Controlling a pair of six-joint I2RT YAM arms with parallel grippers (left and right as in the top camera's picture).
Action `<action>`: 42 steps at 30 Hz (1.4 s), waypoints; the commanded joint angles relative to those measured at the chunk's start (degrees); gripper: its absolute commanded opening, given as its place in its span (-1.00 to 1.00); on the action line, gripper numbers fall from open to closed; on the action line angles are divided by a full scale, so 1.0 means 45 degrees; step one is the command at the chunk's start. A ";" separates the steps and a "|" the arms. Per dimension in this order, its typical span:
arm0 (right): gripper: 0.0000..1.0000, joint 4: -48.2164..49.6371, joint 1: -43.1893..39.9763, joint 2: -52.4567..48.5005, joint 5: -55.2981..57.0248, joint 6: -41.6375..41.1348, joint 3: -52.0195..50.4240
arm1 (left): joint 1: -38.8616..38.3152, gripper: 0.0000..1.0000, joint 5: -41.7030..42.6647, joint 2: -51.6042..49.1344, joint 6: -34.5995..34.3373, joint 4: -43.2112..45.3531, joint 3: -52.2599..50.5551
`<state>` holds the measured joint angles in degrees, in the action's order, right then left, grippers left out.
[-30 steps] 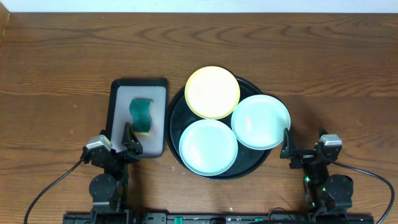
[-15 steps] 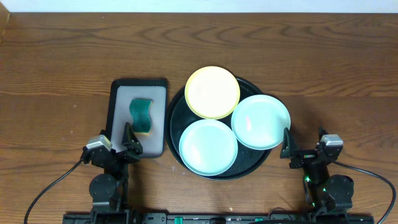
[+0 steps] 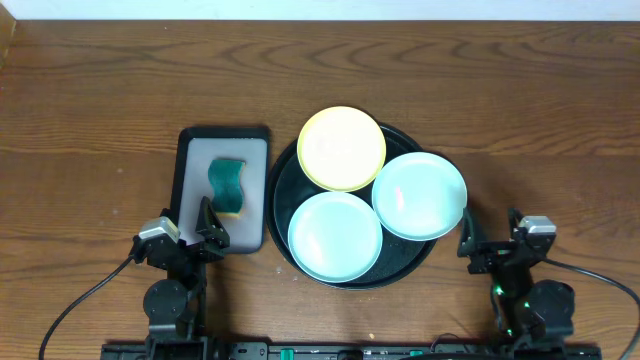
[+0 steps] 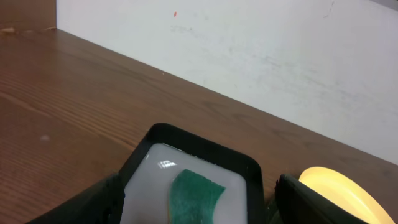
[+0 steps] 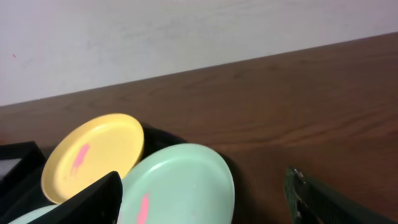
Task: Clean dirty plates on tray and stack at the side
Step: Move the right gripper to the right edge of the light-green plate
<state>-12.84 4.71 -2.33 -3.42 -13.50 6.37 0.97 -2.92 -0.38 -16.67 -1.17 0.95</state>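
- Left gripper [image 3: 207,228] and right gripper [image 3: 466,238] — both spread wide, holding nothing.
- On the round tray [image 3: 284,185]: near mint plate [image 3: 335,237] at 7 o'clock, right mint plate [image 3: 420,195] at 3.
- Yellow plate [image 3: 341,148] at 12 o'clock — overhanging the rim.

1. the overhead camera is looking straight down on the brown wooden table [image 3: 100,100] from well above, taking in the whole worktop, with the two black robot arms [image 3: 172,265] at its lower edge.
2. the left wrist camera is riding low and close over the table, facing the white wall [image 4: 261,50] and framing the rectangular black tray with grey inside [image 4: 149,168] between its own dark fingers [image 4: 87,202].
3. the right wrist camera is sitting equally low, facing the same wall across the pale mint green round plastic plate [image 5: 180,180] and the pale yellow round plastic plate [image 5: 93,152].
4. both wrist views are sharing that yellow plate; the overhead view is covering all of it.
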 commanded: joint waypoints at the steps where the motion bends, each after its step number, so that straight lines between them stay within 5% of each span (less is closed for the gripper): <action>1: 0.63 -0.0495 -0.0024 -0.0758 -0.0141 0.0204 0.1613 | 0.0053 0.56 -0.0117 0.0010 0.0121 -0.0602 -0.0160; 10: 0.63 -0.2293 -0.0024 -0.7169 -0.1821 0.0826 0.6251 | 0.0053 0.56 -0.0117 0.0010 0.0121 -0.0602 -0.0160; 13: 0.99 -0.3813 -0.0024 -0.9559 -0.2254 0.1005 0.8320 | 0.0053 0.56 -0.0117 0.0010 0.0121 -0.0602 -0.0160; 21: 0.96 -0.5989 -0.0029 -1.2847 -0.2783 0.1370 1.1006 | 0.0053 0.57 -0.0117 0.0010 0.0121 -0.0602 -0.0160; 28: -0.38 -0.7456 -0.0029 -1.3644 -0.0015 0.1161 1.0958 | 0.0053 0.57 -0.0117 0.0010 0.0121 -0.0602 -0.0160; 29: -0.43 -0.7781 -0.0029 -1.3726 0.0345 0.0797 1.0933 | 0.0053 0.57 -0.0117 0.0010 0.0121 -0.0602 -0.0160; 32: -0.31 -0.8417 -0.0024 -1.3969 0.0413 0.0481 1.0647 | 0.0053 0.57 -0.0117 0.0010 0.0121 -0.0602 -0.0160; 37: 0.20 -0.7791 -0.0029 -1.4280 0.0413 0.0481 0.9695 | 0.0053 0.56 -0.0112 0.0010 0.0117 -0.0597 -0.0160; 42: 0.20 -0.7281 -0.0024 -1.4319 0.0359 0.0481 0.9612 | 0.0053 0.56 -0.0112 0.0010 0.0112 -0.0597 -0.0160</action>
<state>-46.52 4.71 -67.07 -2.70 -10.68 49.71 0.97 -2.92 -0.38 -16.64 -1.52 1.21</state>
